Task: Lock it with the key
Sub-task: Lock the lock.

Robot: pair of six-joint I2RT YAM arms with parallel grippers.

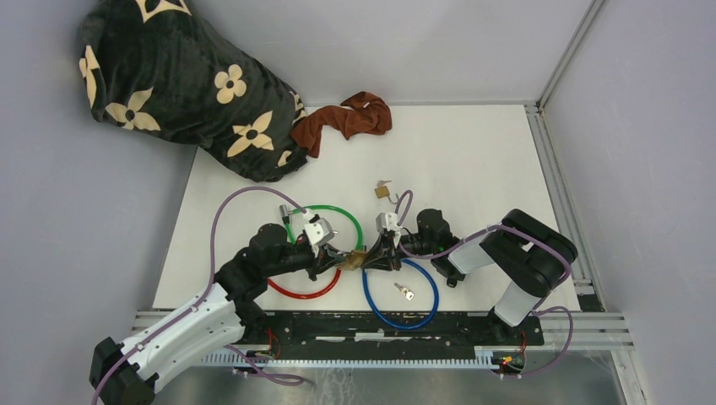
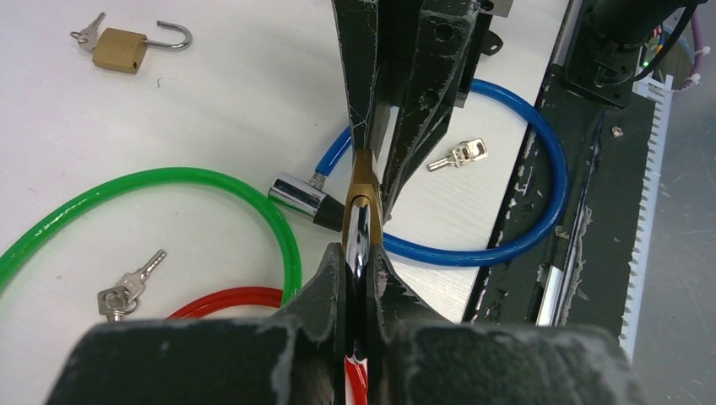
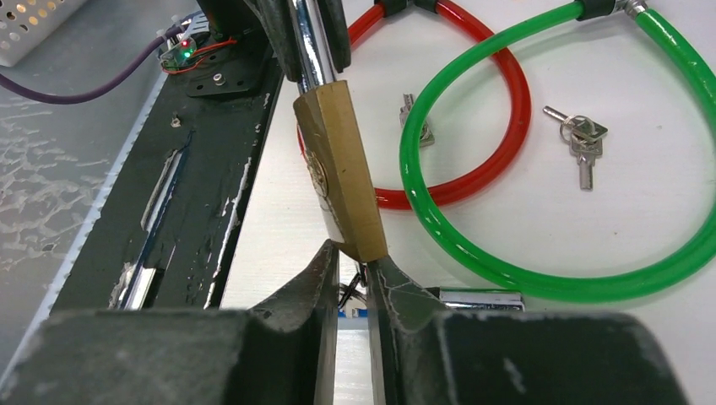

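A brass padlock [image 1: 355,259] hangs in the air between my two grippers, above the table. My left gripper [image 1: 336,261] is shut on its chrome shackle [image 2: 359,240]; the brass body [image 2: 364,181] sticks out beyond the fingertips. In the right wrist view the padlock body [image 3: 338,181] stands tilted, shackle [image 3: 308,42] at the top. My right gripper [image 3: 352,257] is closed at the padlock's bottom end, and a thin wire key ring [image 3: 348,291] shows between its fingertips. The key itself is hidden.
Green [image 1: 355,224], red [image 1: 300,293] and blue [image 1: 404,319] cable loops lie under the grippers. Loose keys lie on the table [image 1: 404,292] [image 2: 127,287]. A second small padlock [image 1: 382,191] lies open further back. A brown cloth [image 1: 346,118] and a floral bag [image 1: 186,80] sit at the back.
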